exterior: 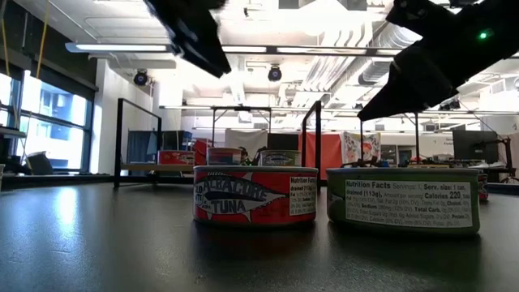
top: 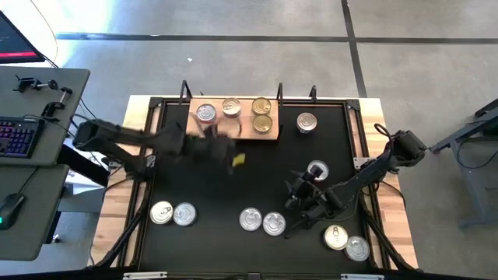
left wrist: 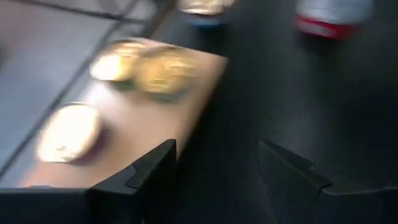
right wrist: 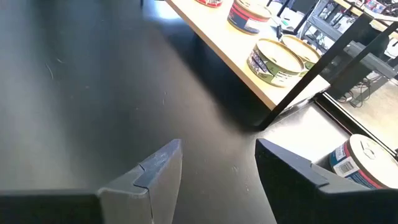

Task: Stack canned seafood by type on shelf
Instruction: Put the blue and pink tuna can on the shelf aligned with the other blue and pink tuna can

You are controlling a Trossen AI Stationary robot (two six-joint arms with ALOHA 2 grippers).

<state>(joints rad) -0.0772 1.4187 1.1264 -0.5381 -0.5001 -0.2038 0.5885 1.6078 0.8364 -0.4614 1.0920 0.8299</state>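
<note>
The shelf (top: 237, 131) is a light wooden board at the table's far side. A red-sided tin (top: 205, 113), a silver-topped tin (top: 231, 106) and two gold-topped tins (top: 261, 115) stand on it. More canned seafood stands on the black table: one tin (top: 307, 122) right of the shelf, one (top: 317, 171) mid-right, several along the near edge. My left gripper (top: 224, 149) hovers blurred by the shelf's near edge, open and empty (left wrist: 217, 180). My right gripper (top: 299, 193) hangs open and empty (right wrist: 217, 165) over bare table near the mid-right tin.
In the low view a red tuna tin (exterior: 255, 195) and a green-labelled tin (exterior: 403, 199) stand close to the camera. Black rack posts (top: 184, 89) rise behind the shelf. A desk with a keyboard (top: 19, 136) stands left of the table. Bare table lies at the centre.
</note>
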